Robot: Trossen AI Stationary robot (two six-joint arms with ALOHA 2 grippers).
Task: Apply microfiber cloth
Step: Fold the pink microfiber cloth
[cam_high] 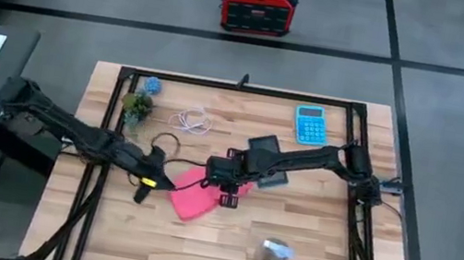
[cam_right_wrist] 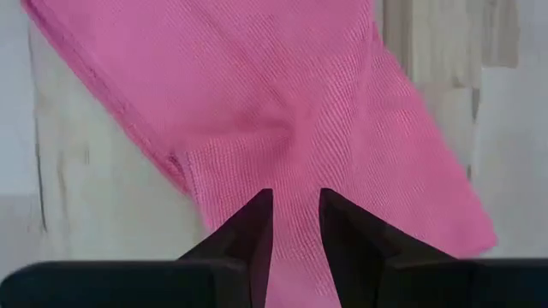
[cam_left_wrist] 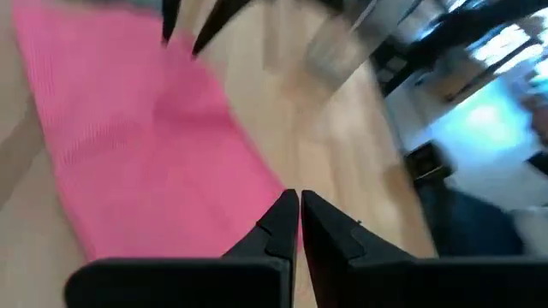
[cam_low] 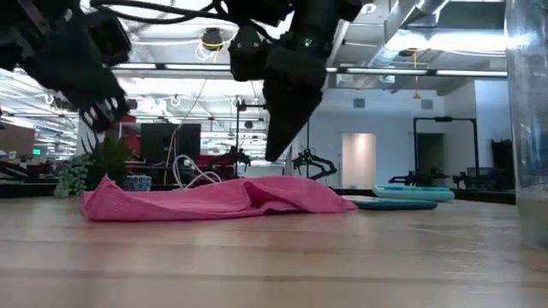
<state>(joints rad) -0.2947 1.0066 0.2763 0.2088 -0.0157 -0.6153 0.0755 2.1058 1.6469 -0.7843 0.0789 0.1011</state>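
The right pincer (cam_right_wrist: 295,224) hangs over the microfiber cloth (cam_right_wrist: 282,111), fingers slightly apart and holding nothing. The left pincer (cam_left_wrist: 299,224), fingers together and empty, sits just beside the cloth's edge. The cloth lies rumpled mid-counter (cam_high: 222,250).

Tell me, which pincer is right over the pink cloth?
The right pincer. It hangs directly above the pink microfiber cloth, its tips slightly apart. The left pincer sits beside the cloth's edge, tips together, over bare wood.
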